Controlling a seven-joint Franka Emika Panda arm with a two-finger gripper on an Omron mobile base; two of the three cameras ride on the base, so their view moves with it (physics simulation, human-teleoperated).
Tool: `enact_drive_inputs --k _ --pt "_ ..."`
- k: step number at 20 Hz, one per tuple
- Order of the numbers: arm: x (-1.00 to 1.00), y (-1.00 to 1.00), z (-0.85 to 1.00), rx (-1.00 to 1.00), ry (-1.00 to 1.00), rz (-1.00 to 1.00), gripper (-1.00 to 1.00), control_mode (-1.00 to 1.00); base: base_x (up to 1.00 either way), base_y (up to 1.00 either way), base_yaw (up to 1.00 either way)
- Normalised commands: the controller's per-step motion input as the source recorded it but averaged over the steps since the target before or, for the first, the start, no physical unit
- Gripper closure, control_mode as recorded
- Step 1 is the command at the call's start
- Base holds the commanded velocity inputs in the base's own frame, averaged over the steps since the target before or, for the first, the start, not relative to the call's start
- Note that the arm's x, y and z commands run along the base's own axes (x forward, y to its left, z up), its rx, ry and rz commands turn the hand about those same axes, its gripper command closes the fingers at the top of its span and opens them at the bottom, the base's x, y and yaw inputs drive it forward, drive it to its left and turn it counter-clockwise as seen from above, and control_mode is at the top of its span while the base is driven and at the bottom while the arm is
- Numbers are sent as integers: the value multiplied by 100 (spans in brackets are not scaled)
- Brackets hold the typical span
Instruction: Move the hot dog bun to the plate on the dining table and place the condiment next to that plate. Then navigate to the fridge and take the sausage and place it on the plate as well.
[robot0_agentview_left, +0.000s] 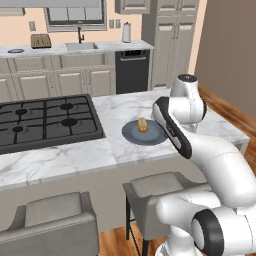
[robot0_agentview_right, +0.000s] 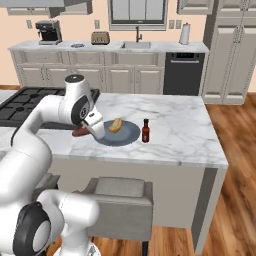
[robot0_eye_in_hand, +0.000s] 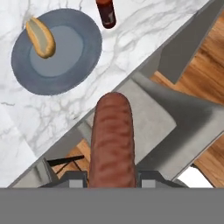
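My gripper (robot0_eye_in_hand: 111, 177) is shut on the sausage (robot0_eye_in_hand: 111, 140), a reddish-brown cylinder that sticks out ahead of the fingers. In the right base view the sausage (robot0_agentview_right: 79, 132) hangs over the dining table's (robot0_agentview_right: 175, 125) front edge, just left of the plate (robot0_agentview_right: 127, 135). The blue-grey plate (robot0_eye_in_hand: 74, 57) carries the hot dog bun (robot0_eye_in_hand: 40, 37) on its far side. The dark-red condiment (robot0_eye_in_hand: 106, 13) stands on the marble beside the plate. From the left base view, the bun (robot0_agentview_left: 142, 125) lies on the plate (robot0_agentview_left: 152, 136), with my forearm close to its right. The fridge is out of view.
A black cooktop (robot0_agentview_left: 45, 120) takes up the island's left part. Grey stools (robot0_agentview_left: 55, 220) (robot0_agentview_right: 120, 200) stand under the front edge, one seat (robot0_eye_in_hand: 148, 118) directly below the sausage. Bare marble (robot0_agentview_right: 185, 135) stretches right of the bottle. A back counter with a sink (robot0_agentview_right: 136, 45) runs along the far wall.
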Motion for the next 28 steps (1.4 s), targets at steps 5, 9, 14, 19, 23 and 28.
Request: enact_drive_inputs --k 5,9,14,19,23,28 --pt "26 -3 -32 0 0 -13 100 -100 0 0 0" --pt "32 -16 -24 1 2 -6 100 -100 0 0 0" --pt "44 -15 -22 1 3 -3 100 -100 0 0 0" --pt "50 -7 -23 1 4 -5 100 -100 0 0 0" --pt "51 -3 -27 2 6 -5 100 -100 0 0 0" --pt "52 0 -27 3 8 -4 100 -100 0 0 0"
